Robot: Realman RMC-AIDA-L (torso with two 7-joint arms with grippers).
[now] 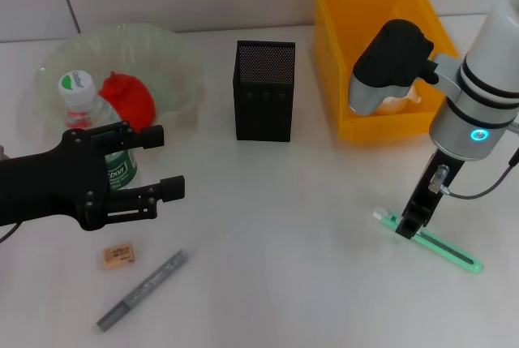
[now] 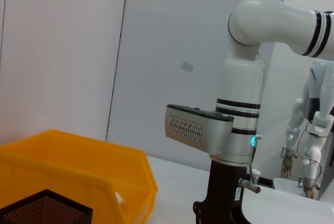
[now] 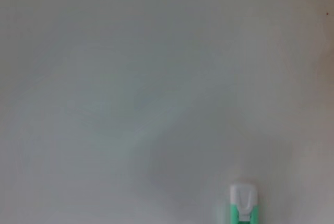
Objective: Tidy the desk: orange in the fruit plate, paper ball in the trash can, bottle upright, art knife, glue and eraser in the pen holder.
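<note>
My left gripper (image 1: pixel 168 163) is open at the table's left, and its black fingers (image 1: pixel 138 137) reach past both sides of the clear bottle (image 1: pixel 81 103), which has a green-and-white cap. Behind the bottle, the orange (image 1: pixel 130 98) lies in the translucent fruit plate (image 1: pixel 174 64). The black mesh pen holder (image 1: pixel 264 88) stands mid-table. A paper ball (image 1: pixel 403 103) lies in the yellow trash can (image 1: pixel 381 7). My right gripper (image 1: pixel 408 226) is down on the green art knife (image 1: pixel 442 249), whose white tip (image 3: pixel 242 200) shows in the right wrist view. The eraser (image 1: pixel 118 255) and grey glue stick (image 1: pixel 143 290) lie near the front left.
In the left wrist view I see the yellow trash can (image 2: pixel 78 166), the pen holder's rim (image 2: pixel 44 208) and the right arm (image 2: pixel 240 125). The white table (image 1: pixel 276 226) is bare between the pen holder and the front edge.
</note>
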